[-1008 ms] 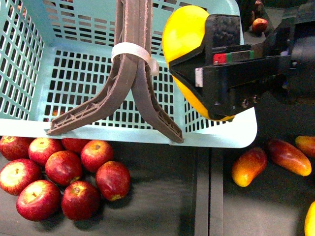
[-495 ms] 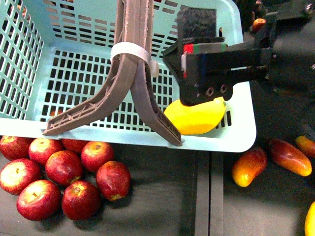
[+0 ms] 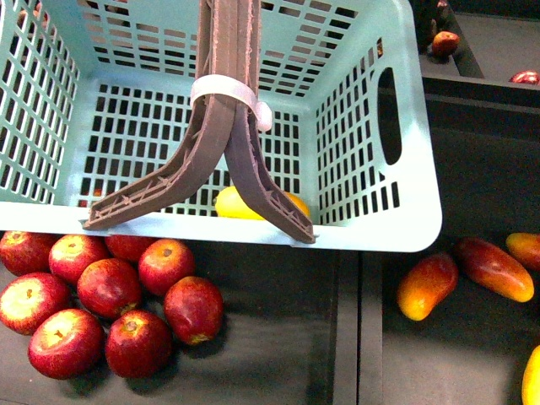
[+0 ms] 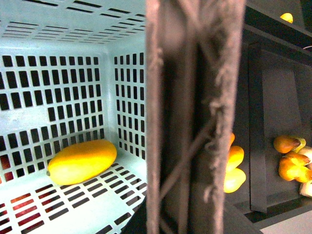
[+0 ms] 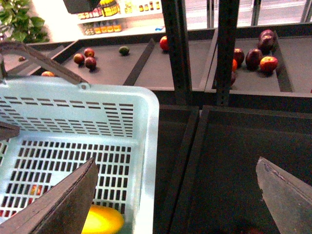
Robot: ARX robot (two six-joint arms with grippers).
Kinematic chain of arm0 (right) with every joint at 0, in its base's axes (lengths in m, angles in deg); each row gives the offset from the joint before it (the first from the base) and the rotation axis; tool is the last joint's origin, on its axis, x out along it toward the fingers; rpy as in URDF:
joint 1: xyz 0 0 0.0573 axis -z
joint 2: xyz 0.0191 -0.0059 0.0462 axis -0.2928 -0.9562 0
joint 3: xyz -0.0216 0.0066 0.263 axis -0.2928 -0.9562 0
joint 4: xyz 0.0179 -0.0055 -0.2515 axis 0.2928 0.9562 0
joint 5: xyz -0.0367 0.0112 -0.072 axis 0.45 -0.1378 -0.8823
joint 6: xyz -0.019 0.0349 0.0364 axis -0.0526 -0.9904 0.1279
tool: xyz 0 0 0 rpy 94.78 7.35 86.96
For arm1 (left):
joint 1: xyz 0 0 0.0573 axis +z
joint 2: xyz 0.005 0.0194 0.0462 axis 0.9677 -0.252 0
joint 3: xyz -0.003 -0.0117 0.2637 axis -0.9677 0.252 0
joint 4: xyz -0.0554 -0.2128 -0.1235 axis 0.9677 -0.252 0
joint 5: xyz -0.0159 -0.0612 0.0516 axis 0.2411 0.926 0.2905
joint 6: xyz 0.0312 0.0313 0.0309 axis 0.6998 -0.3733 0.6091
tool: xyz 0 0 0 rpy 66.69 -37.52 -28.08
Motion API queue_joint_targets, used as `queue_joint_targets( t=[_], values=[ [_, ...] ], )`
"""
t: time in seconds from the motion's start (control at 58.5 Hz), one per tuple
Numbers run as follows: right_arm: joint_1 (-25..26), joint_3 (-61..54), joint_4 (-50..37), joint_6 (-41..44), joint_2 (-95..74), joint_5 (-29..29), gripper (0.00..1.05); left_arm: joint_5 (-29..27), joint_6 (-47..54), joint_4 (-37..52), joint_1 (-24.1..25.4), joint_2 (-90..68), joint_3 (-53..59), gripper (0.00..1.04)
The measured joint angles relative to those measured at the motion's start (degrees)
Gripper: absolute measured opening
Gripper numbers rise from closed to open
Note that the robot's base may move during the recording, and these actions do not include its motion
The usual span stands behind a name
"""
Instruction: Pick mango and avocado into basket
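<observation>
Only the right gripper (image 5: pixel 176 163) showed of the robot, in the right wrist view. Its two flat, wedge-shaped fingers (image 5: pixel 58 207) filled the lower left and lower right corners of the frame. They were dark brown-grey and matte, each with a paler edge narrowing to a blunt tip.

Open top of pale teal slotted plastic basket (image 3: pixel 411 169) split by pair of brown-grey ribbed handles (image 3: pixel 221 143), bound with white tie (image 3: pixel 226 88), rising through middle. Floor clear left, right and behind handles. Yellow oval mango (image 3: pixel 234 203) lies against front wall under handle feet. Outside: red apple heap (image 3: pixel 110 291) crowds front left; red-orange elongated mangoes (image 3: pixel 426 285) front right; bare dark strip between.
</observation>
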Motion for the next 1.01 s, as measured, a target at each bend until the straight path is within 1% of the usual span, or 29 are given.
queue_joint_targets(
  t=[0.085, 0.342, 0.444, 0.529, 0.734, 0.769, 0.82, 0.871, 0.888, 0.905, 0.922, 1.008],
  values=[
    [1.7, -1.9, 3.7, -1.0, 6.7, -1.3, 0.97, 0.3, -0.2, 0.0, 0.0, 0.0, 0.0, 0.06],
    [4.5, -9.6, 12.3, -5.0, 24.7, -5.4, 0.97, 0.0, -0.2, 0.0, -0.1, 0.0, 0.0, 0.06],
    [6.6, -13.5, 14.7, -5.9, 31.1, -4.9, 0.97, -0.1, -0.2, 0.0, 0.0, 0.0, 0.0, 0.06],
    [7.7, -14.6, 15.1, -6.3, 32.8, -4.9, 0.97, -0.2, -0.2, 0.0, 0.0, 0.0, 0.0, 0.06],
    [7.8, -14.6, 15.1, -6.8, 33.0, -4.8, 0.97, 0.1, -0.2, 0.0, 0.0, 0.0, 0.0, 0.06],
    [8.0, -14.9, 14.1, -6.0, 33.1, -4.5, 0.95, 0.1, -0.2, 0.0, 0.0, 0.0, 0.0, 0.06],
    [8.5, -17.0, 9.1, -0.2, 34.1, -4.5, 0.83, 0.1, -0.2, 0.0, 0.0, 0.0, 0.0, 0.06],
    [8.6, -17.7, 8.6, 2.6, 34.9, -4.6, 0.76, 0.0, -0.2, 0.0, 0.0, 0.0, 0.0, 0.06],
    [8.7, -18.1, 8.6, 4.3, 35.4, -4.5, 0.72, 0.0, -0.2, 0.0, 0.0, 0.0, 0.0, 0.06],
    [8.7, -18.5, 8.6, 5.0, 35.8, -4.5, 0.68, 0.0, -0.2, 0.0, 0.0, 0.0, 0.0, 0.06],
    [8.7, -18.6, 8.6, 5.2, 35.9, -4.5, 0.67, 0.0, -0.2, 0.0, 0.0, 0.0, 0.0, 0.06],
    [8.7, -19.8, 9.0, 7.6, 37.6, -4.5, 0.51, 0.0, -0.2, 0.0, 0.0, 0.0, 0.0, 0.06]
  ],
)
